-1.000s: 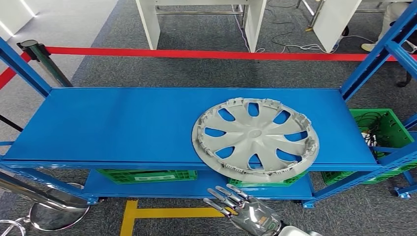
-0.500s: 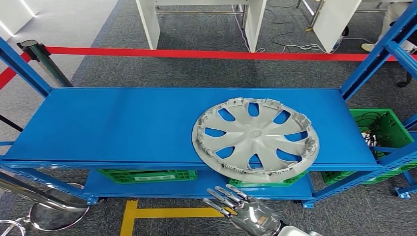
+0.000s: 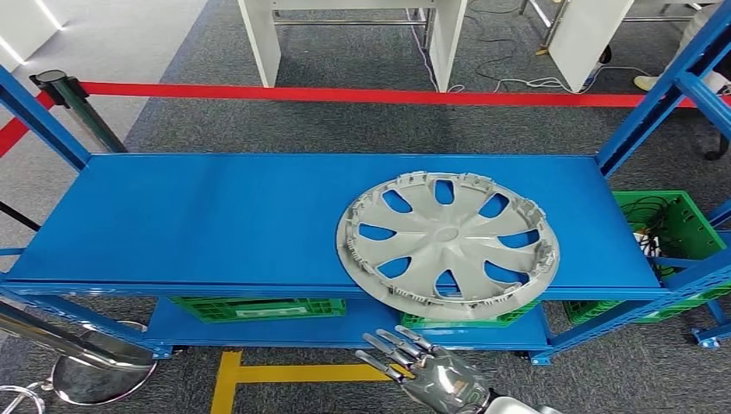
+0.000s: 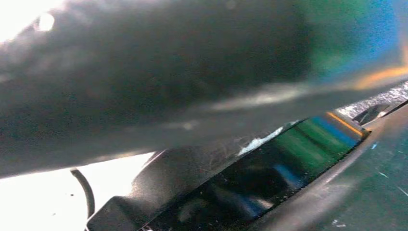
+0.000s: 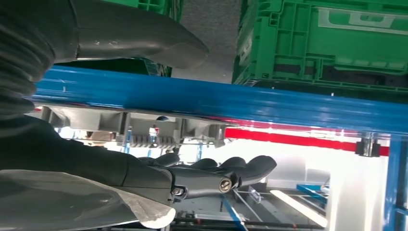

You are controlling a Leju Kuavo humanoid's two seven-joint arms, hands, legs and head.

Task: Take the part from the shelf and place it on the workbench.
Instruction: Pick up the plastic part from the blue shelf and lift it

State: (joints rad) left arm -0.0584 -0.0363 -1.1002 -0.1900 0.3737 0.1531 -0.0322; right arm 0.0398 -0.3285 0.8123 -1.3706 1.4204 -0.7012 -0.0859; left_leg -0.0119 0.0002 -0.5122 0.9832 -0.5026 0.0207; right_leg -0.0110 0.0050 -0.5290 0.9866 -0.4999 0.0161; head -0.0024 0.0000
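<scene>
— Where was the part when you looked?

— The hubcap (image 3: 446,244) lay flat on the top board of the blue shelf (image 3: 190,216), toward its right half. Its near rim jutted out past the front edge. Nothing held it.

— And your hands?

— My right hand (image 3: 431,369) was low, in front of the shelf and just under that overhanging rim, fingers (image 3: 388,343) stretched toward it, apart, gripping nothing. From the wrist I saw the thumb on one side of the shelf's blue edge and the fingers (image 5: 226,171) on the other, with the ribbed underside of the rim between. Of my left hand I cannot tell you anything. Its wrist camera gave me dark blur and glare.

— So which step was that?

— The reach, I judged. Nothing was lifted yet. Next I needed to bring the hand up until the rim sat between thumb and fingers, then close on it. The cap was wide and thin, so I guessed a one-sided hold could let it tip.

— What couldn't you make out?

— Whether my fingertips touched the rim. My forearm was cut off by the frame. The green crates (image 3: 259,307) below were half hidden by the board, and I saw no workbench I could be sure of.
</scene>
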